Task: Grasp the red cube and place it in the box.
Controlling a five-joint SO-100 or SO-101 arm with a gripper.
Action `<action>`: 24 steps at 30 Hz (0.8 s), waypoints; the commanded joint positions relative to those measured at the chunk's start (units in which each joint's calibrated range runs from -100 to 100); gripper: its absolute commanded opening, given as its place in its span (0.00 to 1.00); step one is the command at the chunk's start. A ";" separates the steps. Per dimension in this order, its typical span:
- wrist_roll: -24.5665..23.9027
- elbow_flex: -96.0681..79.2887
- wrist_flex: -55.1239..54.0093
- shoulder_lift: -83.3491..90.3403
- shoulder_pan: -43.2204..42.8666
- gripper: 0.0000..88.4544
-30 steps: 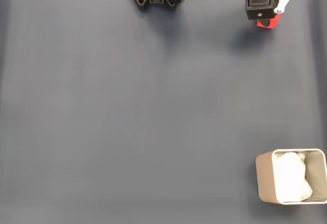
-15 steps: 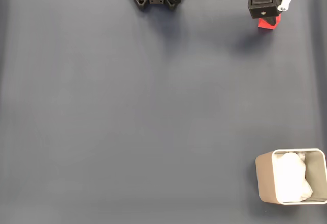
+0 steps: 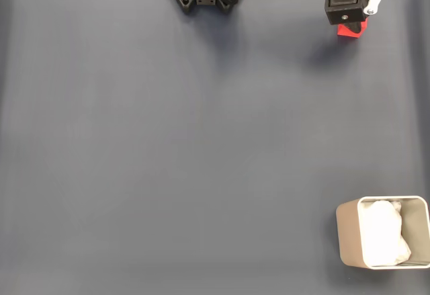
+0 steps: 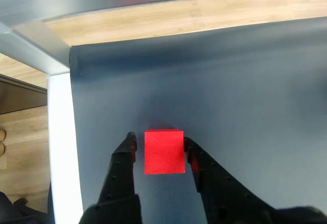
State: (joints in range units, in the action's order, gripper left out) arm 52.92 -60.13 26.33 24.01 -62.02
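The red cube (image 4: 164, 151) sits on the dark mat (image 3: 201, 147) near its far corner, between the fingers of the gripper (image 4: 159, 147). The jaws stand barely wider than the cube, one finger against its right face, the other just beside its left (no firm clamp visible yet). It looks light, rigid and matte, so squeezing its opposite flat sides should hold. The box (image 3: 347, 234) is well apart.
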 commanded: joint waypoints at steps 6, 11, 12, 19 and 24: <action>0.59 1.00 -0.10 1.20 -0.13 0.24; 0.83 1.37 -0.10 0.86 -0.13 0.17; 0.88 1.37 -0.10 0.86 -0.13 0.17; 1.22 1.00 0.39 0.60 -0.27 0.15; 1.56 1.00 0.63 0.34 -0.27 0.12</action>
State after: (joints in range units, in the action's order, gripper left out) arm 53.80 -60.13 26.33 24.01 -62.02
